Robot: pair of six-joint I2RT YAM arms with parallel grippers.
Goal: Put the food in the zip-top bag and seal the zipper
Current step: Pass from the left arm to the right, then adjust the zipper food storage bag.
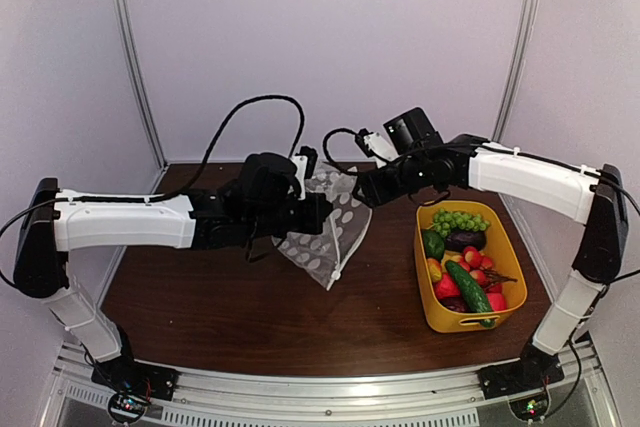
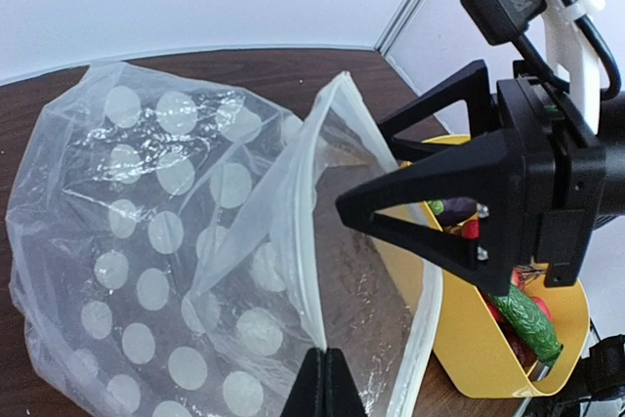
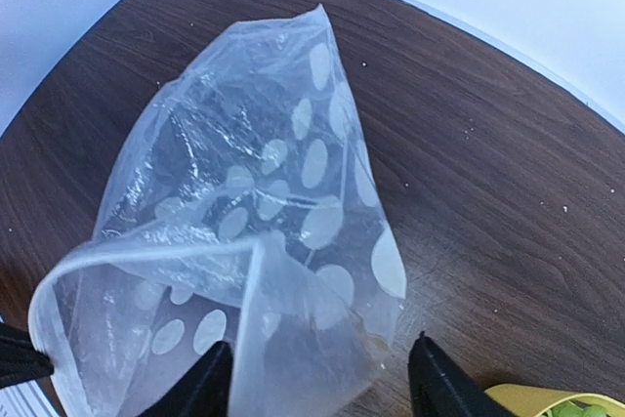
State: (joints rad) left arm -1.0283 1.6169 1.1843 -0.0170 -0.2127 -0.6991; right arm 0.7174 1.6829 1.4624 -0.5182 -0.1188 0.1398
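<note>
Pinching the zip-top bag (image 2: 166,241) rim, left gripper (image 2: 324,383) faces wide-open right gripper (image 3: 320,363).

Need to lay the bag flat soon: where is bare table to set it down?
Bare brown wooden table lies between the clear white-dotted zip-top bag, the yellow plastic tub and the near edge. Crowded at back middle, where left gripper and right gripper meet at the bag.

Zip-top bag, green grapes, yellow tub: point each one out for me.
zip-top bag (image 1: 330,237), top external view, on its dotted panel.
green grapes (image 1: 460,219), top external view, middle of the bunch.
yellow tub (image 1: 445,319), top external view, on its near wall.
</note>
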